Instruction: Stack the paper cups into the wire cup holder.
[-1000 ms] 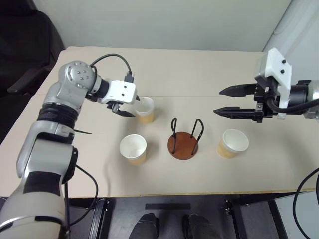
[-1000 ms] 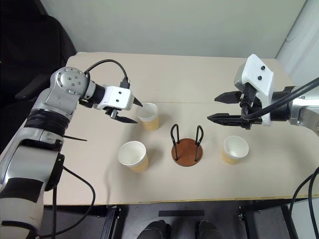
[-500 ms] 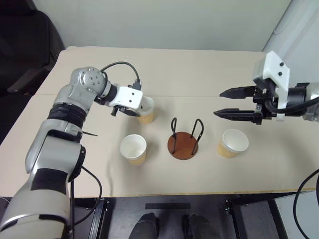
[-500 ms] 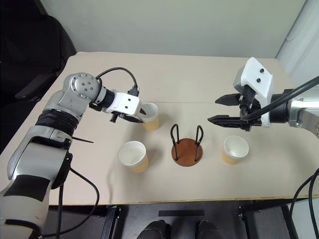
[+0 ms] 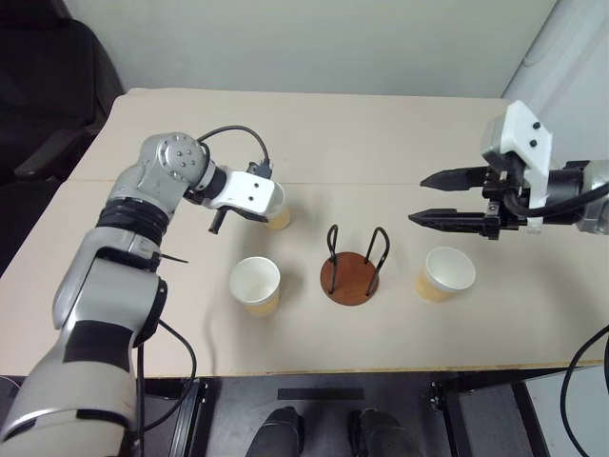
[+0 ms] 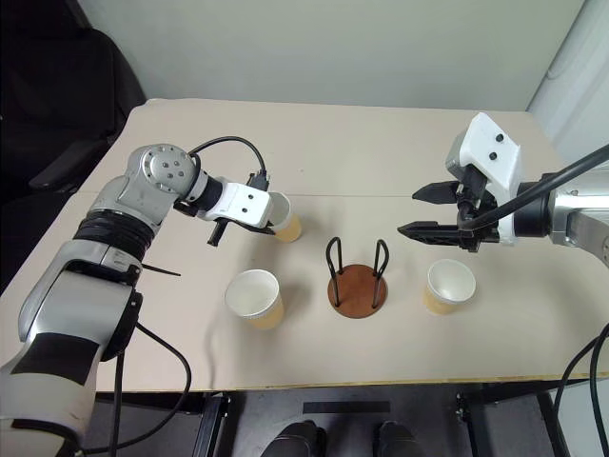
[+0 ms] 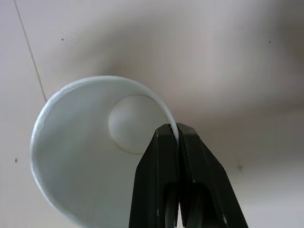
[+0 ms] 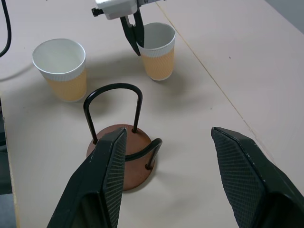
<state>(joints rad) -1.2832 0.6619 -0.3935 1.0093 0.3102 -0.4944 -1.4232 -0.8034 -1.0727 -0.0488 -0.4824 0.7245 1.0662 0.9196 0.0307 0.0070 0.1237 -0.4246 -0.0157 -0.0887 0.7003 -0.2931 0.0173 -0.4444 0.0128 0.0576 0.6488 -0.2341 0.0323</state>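
Left wrist view: left pincer clamped on the rim of the far paper cup, one finger inside, one outside; cup sits on the tabletop. Wire cup holder empty, 0 of 3 stacked. Near-left cup and right-side cup stand untouched on either side of the holder. Right pincer hangs wide and empty above the right-side cup. Lift and all 3 placements remain.
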